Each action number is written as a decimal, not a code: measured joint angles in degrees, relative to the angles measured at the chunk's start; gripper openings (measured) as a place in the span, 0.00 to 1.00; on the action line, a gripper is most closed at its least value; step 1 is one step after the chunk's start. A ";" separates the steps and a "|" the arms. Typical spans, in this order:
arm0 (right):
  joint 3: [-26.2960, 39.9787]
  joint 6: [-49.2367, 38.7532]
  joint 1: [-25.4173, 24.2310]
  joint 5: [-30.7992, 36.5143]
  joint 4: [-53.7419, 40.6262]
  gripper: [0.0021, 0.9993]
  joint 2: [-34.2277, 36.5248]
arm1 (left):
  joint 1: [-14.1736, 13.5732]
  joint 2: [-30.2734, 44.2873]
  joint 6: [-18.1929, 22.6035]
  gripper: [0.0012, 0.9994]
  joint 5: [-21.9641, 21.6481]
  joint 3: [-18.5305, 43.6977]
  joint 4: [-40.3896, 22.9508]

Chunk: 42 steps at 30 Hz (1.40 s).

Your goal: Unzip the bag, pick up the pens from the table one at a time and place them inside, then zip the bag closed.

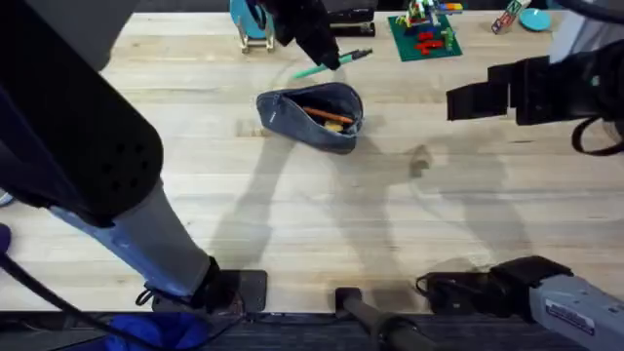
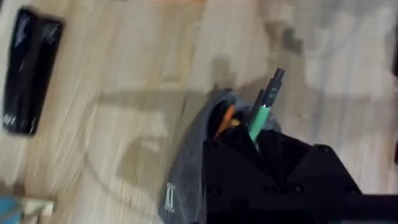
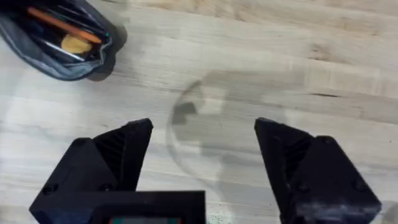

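The blue-grey bag (image 1: 310, 117) lies unzipped on the far middle of the table (image 1: 292, 224), an orange pen (image 1: 330, 116) resting inside it. My left gripper (image 1: 330, 58) hovers just beyond the bag, shut on the green pen (image 1: 336, 61), which sticks out sideways. In the left wrist view the green pen (image 2: 262, 115) points from my gripper (image 2: 255, 142) over the open bag (image 2: 189, 168), where the orange pen (image 2: 225, 118) shows. My right gripper (image 1: 478, 97) hangs open and empty to the bag's right. From the right wrist, that gripper (image 3: 202, 149) is above bare wood, the bag (image 3: 59, 43) farther off.
A black stapler (image 2: 30, 70) lies on the table beyond the bag. At the back edge stand a blue object (image 1: 252, 24) and a green baseplate (image 1: 424, 37) with toy bricks. Bare wood stretches across the near half of the table.
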 joint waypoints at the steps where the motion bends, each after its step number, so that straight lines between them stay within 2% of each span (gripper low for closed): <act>1: 0.00 0.00 -0.24 0.02 0.00 1.00 0.00 | 0.00 0.00 1.71 0.04 0.96 0.00 -0.77; 6: 0.00 0.00 -0.59 0.02 0.00 1.00 0.00 | 0.00 0.00 10.34 0.04 3.94 0.00 -3.62; 11: 0.00 -0.02 -0.59 0.00 0.04 1.00 0.00 | 0.00 0.00 14.39 0.04 4.86 0.00 -3.65; 18: 0.00 -0.01 -0.59 0.02 0.04 1.00 0.00 | -0.47 0.44 15.94 0.04 5.14 0.09 -3.69; 25: 0.00 -0.02 -0.59 0.02 0.04 1.00 0.01 | -1.07 5.11 16.18 0.04 4.55 0.20 -4.66; 34: 0.00 -0.02 -0.59 0.01 0.04 1.00 0.00 | -1.09 10.70 16.16 0.04 1.08 0.20 -4.92; 42: 0.00 -0.02 -0.59 0.02 0.07 1.00 0.00 | -1.18 12.41 16.11 0.04 -5.51 0.20 -4.55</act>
